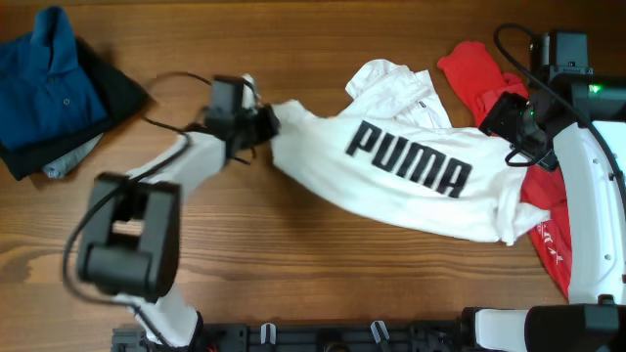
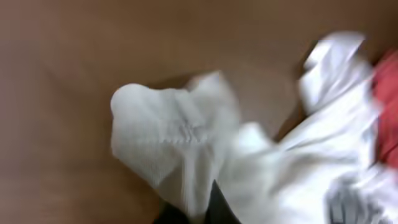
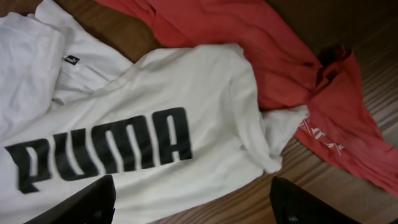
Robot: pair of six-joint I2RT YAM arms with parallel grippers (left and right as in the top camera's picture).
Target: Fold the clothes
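A white T-shirt [image 1: 411, 166] with black PUMA lettering lies crumpled across the middle of the wooden table. My left gripper [image 1: 264, 122] is shut on the shirt's left end and holds it stretched out. In the blurred left wrist view, white fabric [image 2: 180, 143] runs down between the dark fingertips [image 2: 208, 208]. My right gripper [image 1: 514, 132] is open and empty, hovering over the shirt's right side. In the right wrist view its fingers [image 3: 199, 208] are spread wide above the white shirt [image 3: 155, 93].
A red shirt [image 1: 479, 73] lies at the right, partly under the white one, also in the right wrist view [image 3: 249, 37] and left wrist view [image 2: 388, 112]. A blue polo [image 1: 49, 73] rests on dark pieces [image 1: 122, 93] at the far left corner.
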